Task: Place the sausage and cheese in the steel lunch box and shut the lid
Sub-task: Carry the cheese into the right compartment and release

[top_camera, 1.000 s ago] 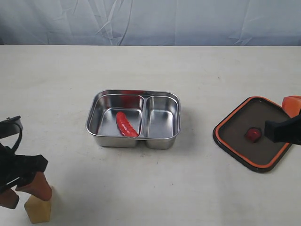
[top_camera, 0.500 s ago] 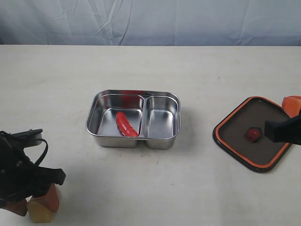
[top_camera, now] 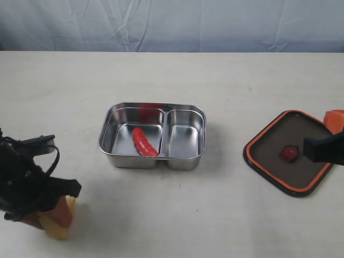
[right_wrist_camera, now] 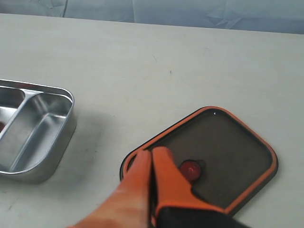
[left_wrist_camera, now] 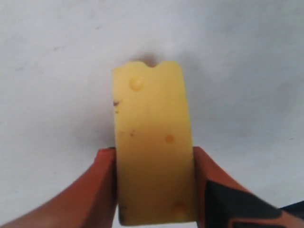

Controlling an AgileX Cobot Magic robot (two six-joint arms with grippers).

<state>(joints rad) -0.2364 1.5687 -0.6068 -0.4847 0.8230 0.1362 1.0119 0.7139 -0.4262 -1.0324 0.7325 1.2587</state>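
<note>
1. The steel lunch box (top_camera: 185,163) stands about in the middle of the desk (top_camera: 242,80), open, with no cover on it. A divider splits it into two compartments.
2. The sausage (top_camera: 144,142) lies in the compartment on the side of the desk's left edge. It is red and glossy, lies slantwise on the bottom, and one end comes close to the front wall. The other compartment, toward the right edge, shows only bare steel.
3. The cheese (left_wrist_camera: 151,118) is at the front left corner of the desk, well apart from the box. It is a yellow block with small round dimples and a notch at its far end.
4. The left pincer (left_wrist_camera: 153,159) has hold of the cheese. Its two orange fingers (left_wrist_camera: 105,180) press on the two opposite sides of the block, so it is open only as wide as the cheese. In the exterior view the dark arm covers a large part of the block. Whether the cheese rests on the desk or is a little above it cannot be told.
5. The lid (top_camera: 271,145) lies flat near the right edge of the desk, turned at an angle to that edge and well apart from the box. Its dark face has an orange rim all around and a small red valve tab (top_camera: 289,153) in the middle.
6. The right pincer (right_wrist_camera: 152,159) is fully closed, finger against finger, and holds nothing. It is over the lid, and in its wrist view the tips appear near the lid's rim and just beside the tab. It is well above the lid and does not touch it.
</note>
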